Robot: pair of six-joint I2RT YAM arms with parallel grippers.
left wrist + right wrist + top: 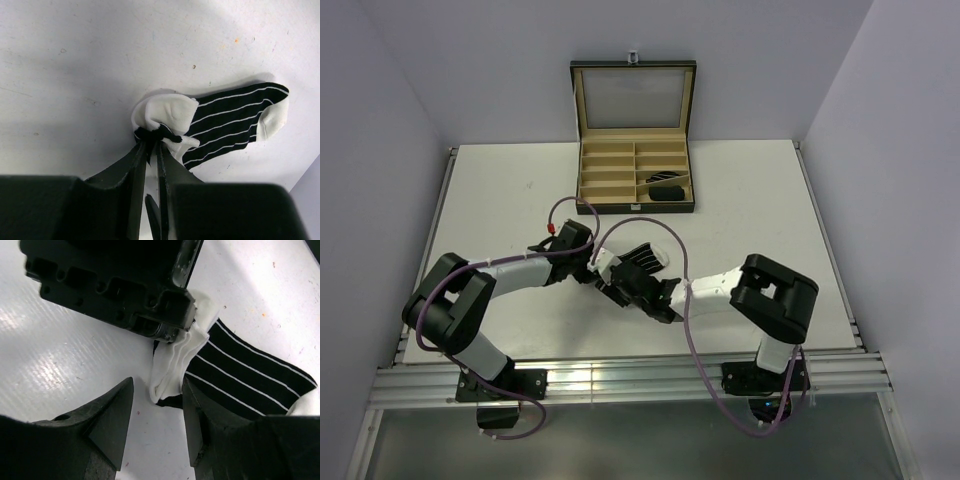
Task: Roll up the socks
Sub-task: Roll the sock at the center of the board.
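Finding: your left tool point(153, 142) is gripping the striped sock point(235, 122) at its bunched white end, jaws drawn narrow on a dark knot of fabric at lower centre of the left wrist view. From that pinch the sock's long axis is running out toward the right edge of the frame and lying flat on the bench point(500, 200). Its far white tip is resting free.

Your right tool point(158, 385) is standing wide and holding nothing. In the right wrist view the folded white end is sitting just beyond and between its two fingertips, while the striped body is trailing toward the lower right of the frame. The left tool's housing is crowding the upper part of that view, close above the fold.

In the overhead view both tools are meeting at the sock near the middle of the bench, well apart from the box point(635, 208) at upper centre, where a dark bundle point(667, 190) is lying in a lower right compartment.

Judgement: the roll must travel along that axis, from the pinched end toward the free tip. The right tool is the nearer free one, and clearance from the left housing is looking tight.
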